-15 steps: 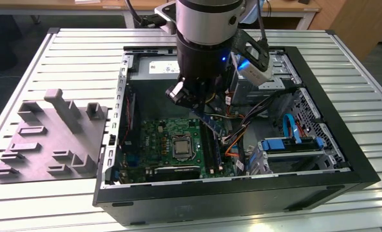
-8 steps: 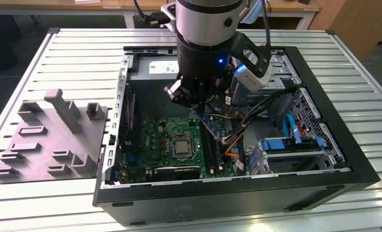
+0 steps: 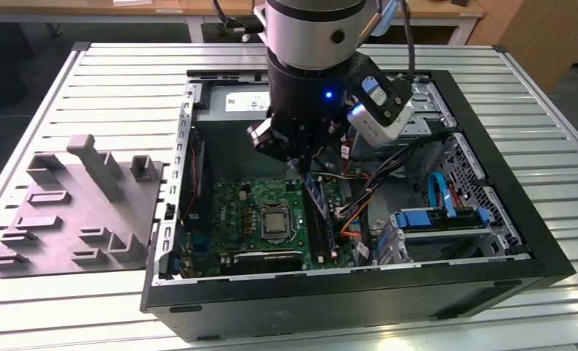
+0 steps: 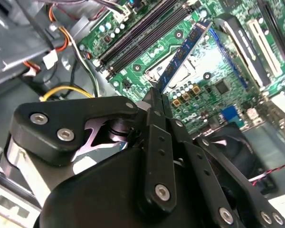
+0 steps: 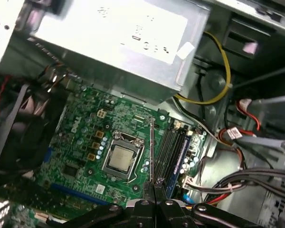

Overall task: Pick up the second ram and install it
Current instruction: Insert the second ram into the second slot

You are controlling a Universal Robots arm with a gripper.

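My gripper [image 4: 156, 97] is shut on the second ram [image 4: 185, 50], a long narrow blue-black strip with small chips that sticks out from the fingertips. In the first wrist view the second ram [image 5: 152, 152] appears edge-on as a thin line below my gripper [image 5: 154, 189]. It hangs over the green motherboard [image 5: 80, 142], between the CPU socket [image 5: 121, 159] and the long black memory slots [image 5: 168, 147]. In the exterior view my gripper [image 3: 303, 164] is lowered into the open computer case [image 3: 367, 292].
A silver power supply [image 5: 118, 38] lies behind the board. Bundled cables [image 5: 247, 133] and a drive cage [image 3: 445, 219] crowd the case's side on the exterior view's right. A fan [image 5: 19, 133] borders the board. A grey fixture tray [image 3: 74, 205] rests on the table on the exterior view's left.
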